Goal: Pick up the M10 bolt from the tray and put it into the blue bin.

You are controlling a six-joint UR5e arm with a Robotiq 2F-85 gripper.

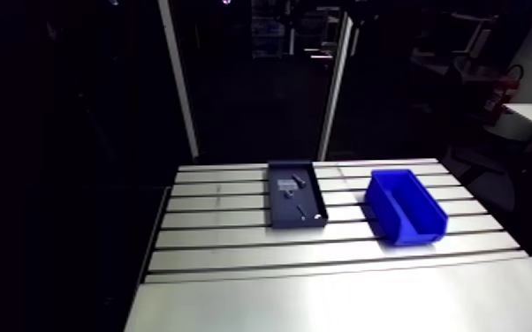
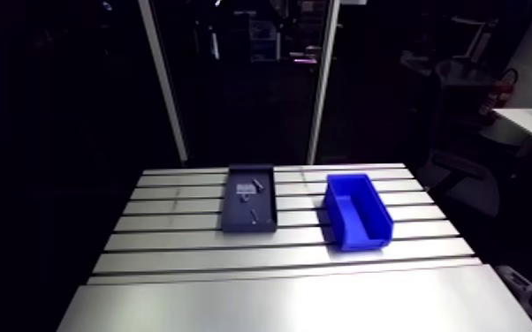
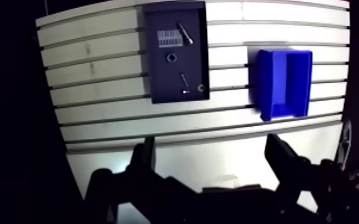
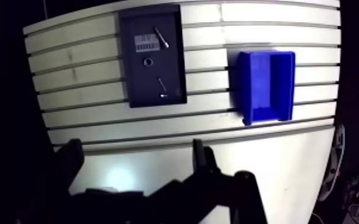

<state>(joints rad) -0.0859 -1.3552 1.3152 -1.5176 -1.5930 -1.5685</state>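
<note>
A dark tray (image 3: 158, 77) lies on the slotted table, far ahead of my gripper (image 3: 212, 158). In it are a long bolt (image 3: 185, 33) beside a barcode label (image 3: 169, 39), a shorter bolt (image 3: 184, 79), a small ring-shaped part (image 3: 172, 58) and another small part (image 3: 201, 88). Which bolt is the M10 I cannot tell. The blue bin (image 3: 284, 80) stands empty beside the tray, a clear gap apart. My gripper hangs high over the table's near part, open, with nothing between its fingers (image 3: 143, 156). The arm view shows tray (image 1: 276, 207) and bin (image 1: 406, 207) but not the gripper.
The aluminium table (image 1: 234, 243) has long slots running across it. A smooth plate (image 1: 340, 305) forms its near part. Two upright posts (image 1: 181, 79) stand behind the far edge.
</note>
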